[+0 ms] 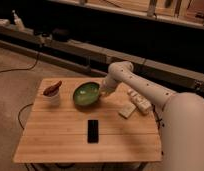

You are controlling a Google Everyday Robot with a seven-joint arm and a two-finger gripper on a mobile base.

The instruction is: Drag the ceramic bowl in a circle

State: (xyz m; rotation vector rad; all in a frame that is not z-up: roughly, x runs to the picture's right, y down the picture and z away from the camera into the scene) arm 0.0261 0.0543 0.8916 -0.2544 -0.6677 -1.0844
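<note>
The ceramic bowl (86, 94) is round, shallow and glossy green with a paler inside. It is held tilted over the wooden table (60, 140), in the middle of the far half. My gripper (101, 91) is at the end of the white arm (140, 87), which reaches in from the right. It sits at the bowl's right rim and holds it. The arm's end hides the contact.
A small white cup (51, 97) with a red thing (52, 88) in it stands left of the bowl. A black phone (93, 130) lies nearer the front. Two pale objects (127, 110) (140, 103) lie at the right. Dark shelving runs behind the table.
</note>
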